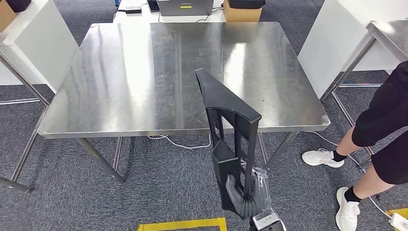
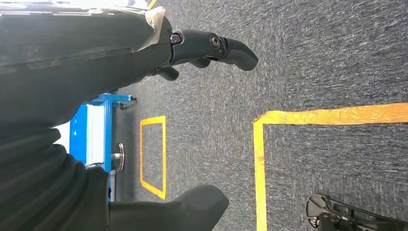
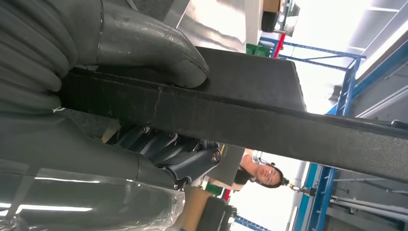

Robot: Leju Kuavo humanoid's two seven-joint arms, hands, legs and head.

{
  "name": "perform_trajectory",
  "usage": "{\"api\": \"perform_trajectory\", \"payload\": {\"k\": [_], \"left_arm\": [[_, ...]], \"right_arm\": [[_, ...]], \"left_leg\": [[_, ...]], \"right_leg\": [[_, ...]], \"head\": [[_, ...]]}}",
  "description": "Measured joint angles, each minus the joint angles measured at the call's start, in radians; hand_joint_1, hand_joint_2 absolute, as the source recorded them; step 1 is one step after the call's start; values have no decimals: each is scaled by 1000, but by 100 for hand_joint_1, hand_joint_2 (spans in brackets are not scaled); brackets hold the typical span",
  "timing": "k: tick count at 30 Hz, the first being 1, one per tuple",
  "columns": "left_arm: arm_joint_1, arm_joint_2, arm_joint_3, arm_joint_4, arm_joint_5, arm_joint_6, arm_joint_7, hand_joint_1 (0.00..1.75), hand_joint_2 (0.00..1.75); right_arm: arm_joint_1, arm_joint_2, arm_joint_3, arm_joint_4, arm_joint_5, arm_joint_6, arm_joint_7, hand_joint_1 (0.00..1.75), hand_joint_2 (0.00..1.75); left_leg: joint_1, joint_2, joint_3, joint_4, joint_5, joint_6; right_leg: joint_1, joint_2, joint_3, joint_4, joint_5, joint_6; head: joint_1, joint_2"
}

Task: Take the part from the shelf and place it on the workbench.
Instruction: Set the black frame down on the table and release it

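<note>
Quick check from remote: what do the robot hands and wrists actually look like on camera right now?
Left robot hand: dark jointed fingers with visible pivot screws, a thick grey thumb, and a ribbed grey wrist cover. Right robot hand: the same grey ribbed cover and thumb, clear plastic wrapping at its wrist.

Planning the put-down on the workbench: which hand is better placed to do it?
Right. The right hand grips the black part, raised at the workbench edge; the left hand hangs over the carpet.

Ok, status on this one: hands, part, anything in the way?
Right hand grips black part, not yet on workbench. Left hand holds nothing. Person standing right of workbench.
</note>
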State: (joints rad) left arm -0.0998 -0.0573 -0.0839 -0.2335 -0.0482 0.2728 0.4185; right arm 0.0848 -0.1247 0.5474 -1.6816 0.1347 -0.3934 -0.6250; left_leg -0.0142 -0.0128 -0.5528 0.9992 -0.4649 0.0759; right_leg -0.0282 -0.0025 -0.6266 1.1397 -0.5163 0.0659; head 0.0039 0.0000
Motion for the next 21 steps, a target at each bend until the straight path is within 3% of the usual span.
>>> {"api": "perform_trajectory", "payload": {"k": [2,3,5,10,12,14,16,18,21], "left_arm": [[0,0,0,0,0,0,0,0,175],[0,1,0,0,0,0,0,0,175],[0,2,0,0,0,0,0,0,175],[1,3,0,0,0,0,0,0,175],[1,4,0,0,1,-1,0,0,175],[4,5,0,0,6,-2,0,0,175],[7,7,0,1,9,-2,0,0,175],[7,7,0,1,10,-1,0,0,175],[3,7,0,0,12,-1,0,0,175]], "right_arm": [[0,0,-1,2,0,0,-4,175,175],[0,0,-2,3,0,0,-6,175,175],[1,0,-3,4,0,-1,-7,175,175],[2,0,-4,6,0,-1,-7,175,175],[3,0,-5,7,0,-1,-7,175,175],[3,3,-6,8,2,1,-7,175,175],[0,6,-6,11,4,5,-7,175,175],[-3,6,-6,12,4,9,-6,175,175],[-11,8,-6,12,5,11,-6,175,175]], "left_leg": [[-4,-4,6,2,-8,-11],[-6,-5,6,3,-10,-16],[-7,-5,4,4,-12,-21],[-6,-5,4,5,-13,-22],[-2,-3,-2,23,-25,-30],[14,3,-90,173,-72,-53],[31,9,-152,251,-66,-72],[38,14,-108,143,3,-76],[33,19,-55,33,26,-74]], "right_leg": [[4,2,53,-115,46,-9],[6,3,64,-138,54,-18],[8,4,67,-140,56,-31],[7,4,66,-140,56,-34],[3,4,69,-141,56,-40],[-2,4,79,-143,48,-55],[-5,4,92,-143,38,-61],[-8,5,103,-143,30,-56],[2,5,107,-144,18,-38]], "head": [[0,0],[1,0],[0,0],[0,0],[-1,0],[-5,0],[-8,0],[-8,0],[-11,0]]}}
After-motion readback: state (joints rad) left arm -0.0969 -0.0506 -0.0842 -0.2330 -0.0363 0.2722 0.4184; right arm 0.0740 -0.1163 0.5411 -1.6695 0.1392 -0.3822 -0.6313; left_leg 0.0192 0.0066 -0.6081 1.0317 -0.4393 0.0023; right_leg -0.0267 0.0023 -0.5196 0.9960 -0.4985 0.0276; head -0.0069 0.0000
